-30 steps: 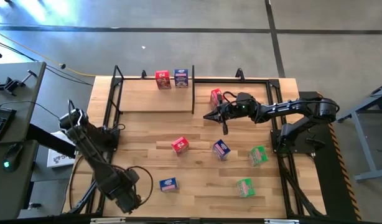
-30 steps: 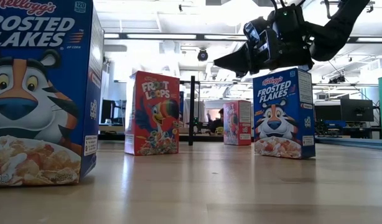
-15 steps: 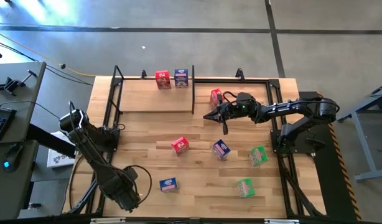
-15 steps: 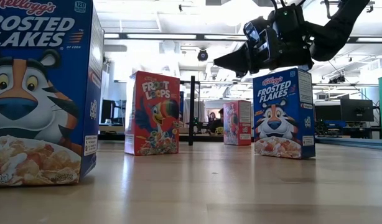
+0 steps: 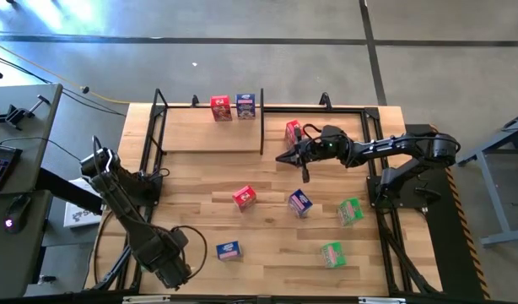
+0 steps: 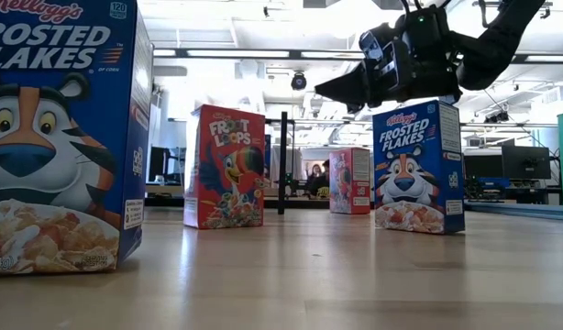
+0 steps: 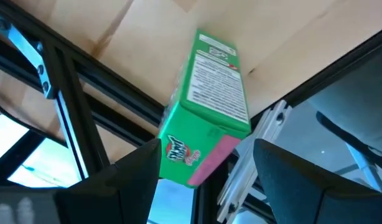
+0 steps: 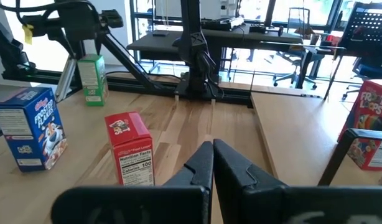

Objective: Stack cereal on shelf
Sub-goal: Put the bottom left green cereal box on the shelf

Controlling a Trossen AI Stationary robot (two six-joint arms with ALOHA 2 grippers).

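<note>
Cereal boxes are spread widely: a red box [image 5: 221, 108] and a blue box [image 5: 246, 105] stand on the light-wood shelf with black posts [image 5: 208, 135], others wait on the wooden counter [image 5: 267, 245]. The left gripper [image 7: 203, 177], jaws apart, reaches at the counter's near corner towards a small green box [image 7: 213, 112], probably to take it. The right gripper [image 5: 284, 157] hovers mid-counter, jaws together, empty.

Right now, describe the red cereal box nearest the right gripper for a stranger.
From above, find the light-wood shelf at the table's far side. Just right of its black divider, off the plank, a red box stands alone by the shut right gripper; the other far red box sits on the shelf.
</note>
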